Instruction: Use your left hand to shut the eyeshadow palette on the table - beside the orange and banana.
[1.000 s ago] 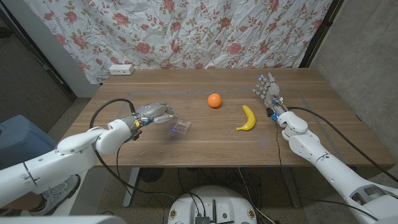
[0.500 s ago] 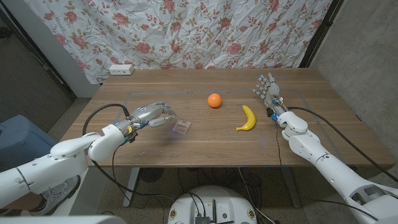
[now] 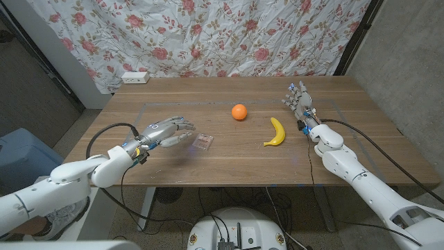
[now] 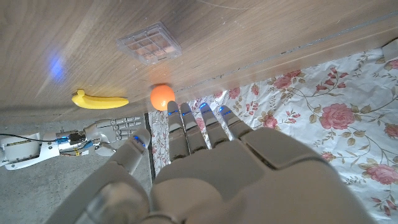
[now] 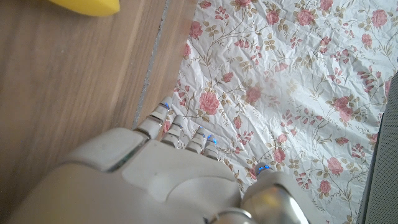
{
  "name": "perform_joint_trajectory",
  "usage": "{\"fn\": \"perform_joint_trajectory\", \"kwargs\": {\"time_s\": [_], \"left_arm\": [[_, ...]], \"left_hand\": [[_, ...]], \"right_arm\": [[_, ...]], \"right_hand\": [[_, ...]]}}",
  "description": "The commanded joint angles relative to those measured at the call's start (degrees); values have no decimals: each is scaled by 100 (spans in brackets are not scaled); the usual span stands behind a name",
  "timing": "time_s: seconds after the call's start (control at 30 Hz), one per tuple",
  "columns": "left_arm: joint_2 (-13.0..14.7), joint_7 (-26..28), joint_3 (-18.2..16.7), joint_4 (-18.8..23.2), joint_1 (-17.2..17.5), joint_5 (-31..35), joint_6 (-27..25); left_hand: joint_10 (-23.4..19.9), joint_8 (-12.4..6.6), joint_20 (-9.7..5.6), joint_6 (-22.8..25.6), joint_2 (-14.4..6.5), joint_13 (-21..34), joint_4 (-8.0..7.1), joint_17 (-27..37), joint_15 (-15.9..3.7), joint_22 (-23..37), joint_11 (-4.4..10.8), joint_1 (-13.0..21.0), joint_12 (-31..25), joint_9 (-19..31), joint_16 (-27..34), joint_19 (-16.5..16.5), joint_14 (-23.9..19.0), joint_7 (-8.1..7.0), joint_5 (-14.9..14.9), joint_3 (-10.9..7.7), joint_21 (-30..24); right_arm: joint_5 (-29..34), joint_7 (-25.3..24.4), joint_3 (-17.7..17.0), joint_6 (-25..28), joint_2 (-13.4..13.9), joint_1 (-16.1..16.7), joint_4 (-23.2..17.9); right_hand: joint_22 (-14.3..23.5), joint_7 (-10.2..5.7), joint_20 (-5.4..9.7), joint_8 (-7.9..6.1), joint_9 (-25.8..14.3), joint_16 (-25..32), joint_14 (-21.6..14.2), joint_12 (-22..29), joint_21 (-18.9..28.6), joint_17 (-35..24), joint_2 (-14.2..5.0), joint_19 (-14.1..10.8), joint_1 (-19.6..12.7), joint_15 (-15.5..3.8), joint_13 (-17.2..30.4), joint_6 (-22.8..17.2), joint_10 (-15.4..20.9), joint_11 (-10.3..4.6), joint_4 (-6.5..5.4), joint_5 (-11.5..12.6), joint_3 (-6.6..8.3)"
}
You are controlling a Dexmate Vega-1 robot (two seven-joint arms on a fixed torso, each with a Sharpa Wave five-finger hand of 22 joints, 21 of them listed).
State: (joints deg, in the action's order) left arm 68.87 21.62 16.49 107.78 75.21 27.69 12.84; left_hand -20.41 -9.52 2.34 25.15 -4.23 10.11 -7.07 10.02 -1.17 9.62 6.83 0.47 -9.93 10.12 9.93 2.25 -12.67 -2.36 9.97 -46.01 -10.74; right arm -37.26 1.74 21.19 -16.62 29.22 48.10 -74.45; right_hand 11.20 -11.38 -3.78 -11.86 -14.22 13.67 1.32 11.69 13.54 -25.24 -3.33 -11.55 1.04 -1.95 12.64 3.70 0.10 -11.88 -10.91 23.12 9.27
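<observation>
Eyeshadow palette lying closed, left hand clear of it

Left hand (image 3: 165,130) hovers above the counter (image 3: 229,163), fingers extended and apart, holding nothing, just left of the eyeshadow palette (image 3: 203,142). Palette lies flat, lid down, near the front middle. Orange (image 3: 239,112) sits farther back; banana (image 3: 277,132) lies right of it. Right hand (image 3: 298,99) stands near the counter's right edge, fingers spread, empty.

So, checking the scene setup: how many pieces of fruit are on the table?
2: a round orange mid-table, and a curved yellow banana to its right, nearer the front edge.
</observation>
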Motion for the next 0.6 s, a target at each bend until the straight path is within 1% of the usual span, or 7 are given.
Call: {"fn": "perform_joint_trajectory", "kwargs": {"time_s": [0.03, 0.23, 0.33, 0.37, 0.43, 0.5, 0.6], "left_arm": [[-152, 541, -47, -534, 158, 131, 519], [-257, 644, -46, -762, 158, 28, 719], [-292, 578, -22, -864, 102, -74, 859], [-288, 535, -6, -901, 74, -105, 926], [-266, 403, 48, -1004, -11, -156, 1090], [-269, 366, 57, -1035, -31, -164, 1141], [-271, 253, 96, -1110, -85, -214, 1260]], "left_hand": [[237, 5, -49, -256, -409, 0, -103, 15, -35, 20, 6, -58, 22, -4, -35, -119, 252, -41, 34, 20, 20], [588, -3, -123, -703, -413, -5, -305, 39, -64, 26, -3, -117, 1, -5, -22, -371, 677, -92, 49, 160, 48], [793, 0, -146, -916, -417, -7, -357, 48, -65, 30, -5, -134, 12, -5, -29, -542, 893, -108, 58, 241, 67], [892, 0, -175, -1016, -414, -7, -385, 54, -58, 35, 8, -151, 13, -3, -31, -656, 1017, -147, 61, 298, 76], [1005, -5, -191, -1173, -426, -6, -418, 65, -41, 43, -3, -171, -7, -1, -16, -860, 1199, -165, 68, 406, 80], [1285, -14, -218, -1440, -468, -7, -442, 77, -25, 54, 6, -185, -5, 2, -23, -1217, 1564, -205, 81, 592, 81], [1394, -12, -225, -1587, -493, -8, -456, 84, -20, 62, 8, -194, -10, 3, -19, -1448, 1764, -217, 87, 693, 93]], "right_arm": [[1, 1, 1, -1, -1, -1, 2], [1, 0, 1, -1, -1, 0, 1], [1, 0, 1, -1, -1, 0, 1], [1, 1, 1, -1, -1, 0, 1], [1, 1, 1, -2, -1, 0, 2], [1, 1, 1, -2, -1, 0, 2], [1, 1, 1, -2, -1, 0, 2]], "right_hand": [[19, -49, 12, -33, -28, 17, 25, 25, 28, 4, -618, -31, -3, -767, 25, -15, -6, -48, -1, 24, -26], [19, -49, 10, -32, -28, 17, 27, 25, 27, 4, -618, -30, -3, -771, 25, -14, -6, -48, -1, 25, -27], [19, -52, 11, -32, -27, 16, 27, 26, 28, 4, -618, -32, -3, -762, 25, -12, -3, -47, -1, 25, -26], [19, -51, 11, -32, -27, 16, 28, 26, 28, 4, -618, -32, -3, -761, 25, -13, -3, -47, -1, 25, -26], [19, -50, 12, -32, -27, 15, 32, 26, 28, 4, -618, -32, -3, -768, 25, -13, -3, -48, 0, 25, -27], [19, -49, 14, -33, -27, 15, 31, 26, 28, 4, -618, -31, -3, -769, 25, -15, -3, -48, 0, 25, -27], [19, -48, 13, -32, -27, 15, 31, 28, 28, 4, -618, -33, -3, -767, 25, -12, 0, -47, 0, 25, -27]]}}
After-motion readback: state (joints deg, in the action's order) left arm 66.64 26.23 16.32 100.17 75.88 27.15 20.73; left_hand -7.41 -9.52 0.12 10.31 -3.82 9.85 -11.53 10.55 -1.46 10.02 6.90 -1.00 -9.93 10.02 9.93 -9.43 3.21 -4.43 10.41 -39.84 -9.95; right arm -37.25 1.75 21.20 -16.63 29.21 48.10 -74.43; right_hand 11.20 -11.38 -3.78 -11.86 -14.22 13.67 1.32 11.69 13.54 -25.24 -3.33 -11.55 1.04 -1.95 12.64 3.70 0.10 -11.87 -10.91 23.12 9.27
